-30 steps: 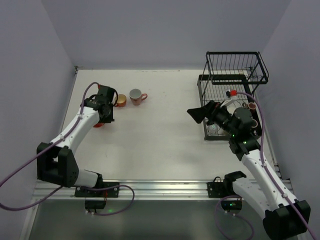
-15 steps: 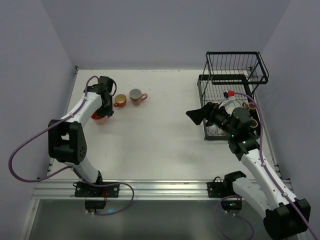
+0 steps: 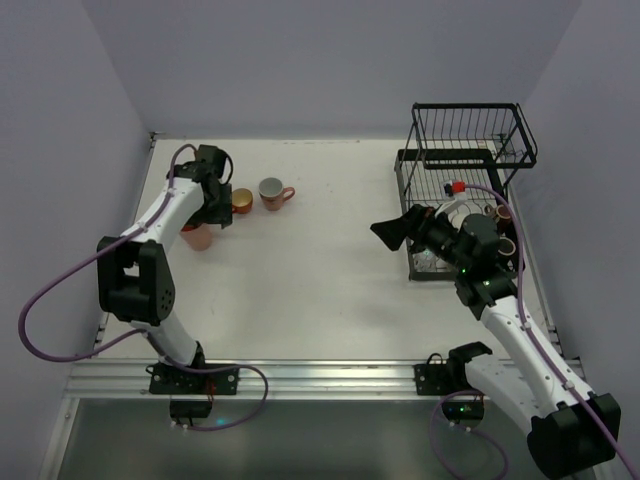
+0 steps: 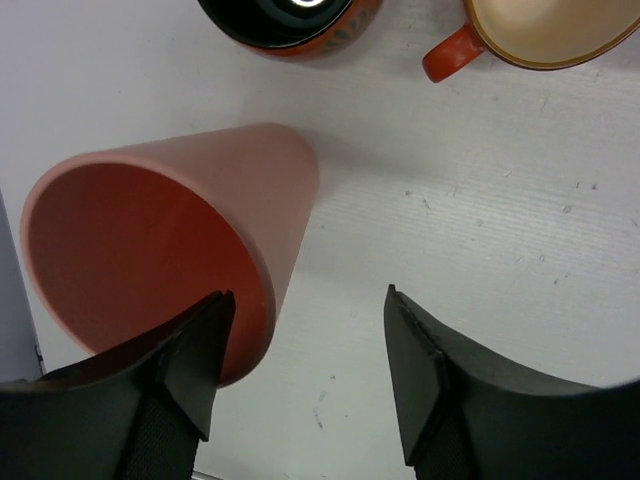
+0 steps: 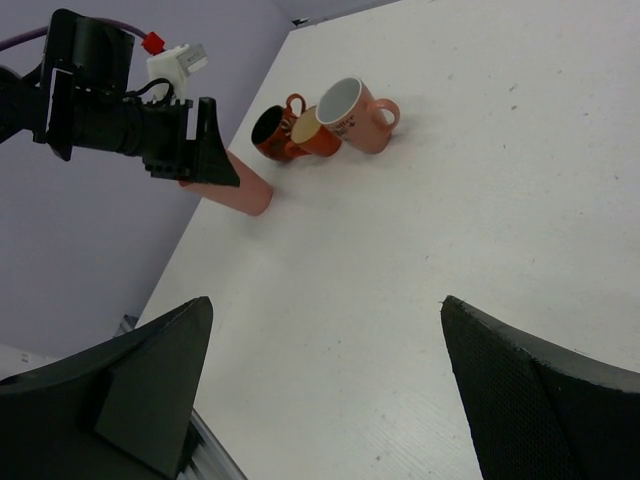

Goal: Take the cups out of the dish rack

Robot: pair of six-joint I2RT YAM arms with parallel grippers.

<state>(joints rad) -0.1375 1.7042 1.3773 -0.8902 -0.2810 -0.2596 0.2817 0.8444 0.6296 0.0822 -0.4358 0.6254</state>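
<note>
A salmon pink cup (image 4: 190, 210) without a handle rests on the table, its mouth toward my left wrist camera; the top view shows this cup (image 3: 198, 236) at the far left. My left gripper (image 4: 308, 295) is open just above it, one finger (image 4: 190, 350) by the rim and the other over bare table, gripping nothing. Beside it stand a dark cup with an orange outside (image 4: 290, 25), an orange cup (image 3: 241, 200) and a pink mug (image 3: 271, 191). My right gripper (image 3: 392, 232) hangs open and empty left of the black wire dish rack (image 3: 470, 150). More cups (image 3: 500, 214) sit in the rack's lower tray.
The left wall (image 3: 70, 150) runs close to the set-down cups. The rack's upper basket (image 3: 470, 125) overhangs its lower tray at the back right. The metal rail (image 3: 320, 375) with both arm bases lines the near edge.
My left gripper has opened and let go of the salmon pink cup, which now rests on the table. The right arm has barely moved.
</note>
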